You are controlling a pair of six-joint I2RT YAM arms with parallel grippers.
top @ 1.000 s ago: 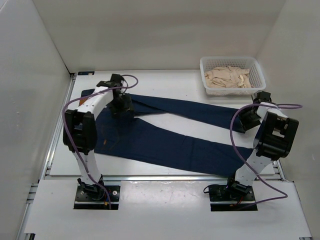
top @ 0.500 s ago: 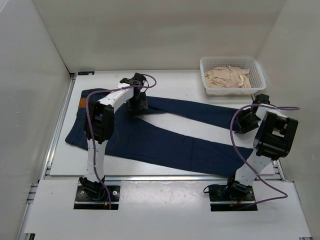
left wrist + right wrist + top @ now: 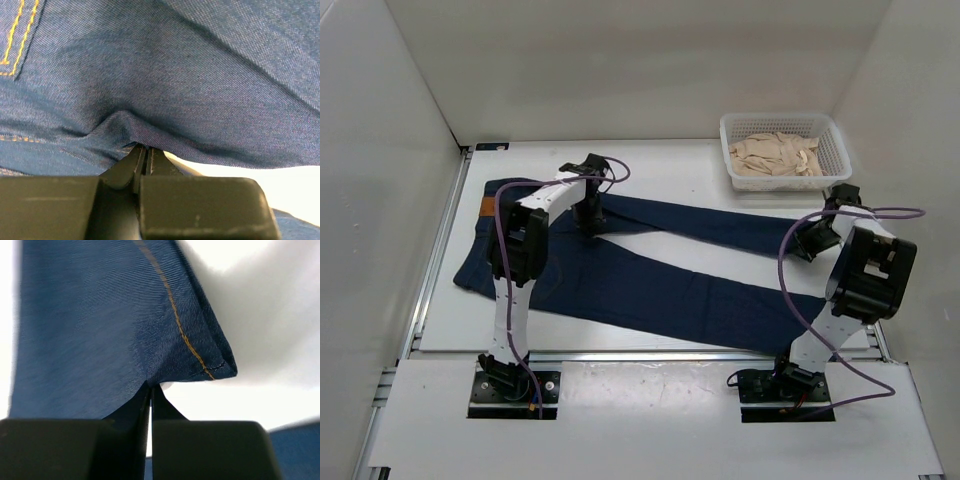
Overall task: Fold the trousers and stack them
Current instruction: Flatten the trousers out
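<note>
Top external view: the jeans lie spread on the table, waistband to the left with its tan patch, legs running right. The left gripper is down at the crotch, jaws closed on a pinch of denim. The right gripper is at the far leg's end, jaws clamped on the hem corner. A basket of beige cloth stands beyond.

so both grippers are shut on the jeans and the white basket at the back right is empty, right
Not empty: the top external view shows the white basket holding crumpled beige cloth. The left gripper and right gripper are indeed shut on the jeans.
</note>
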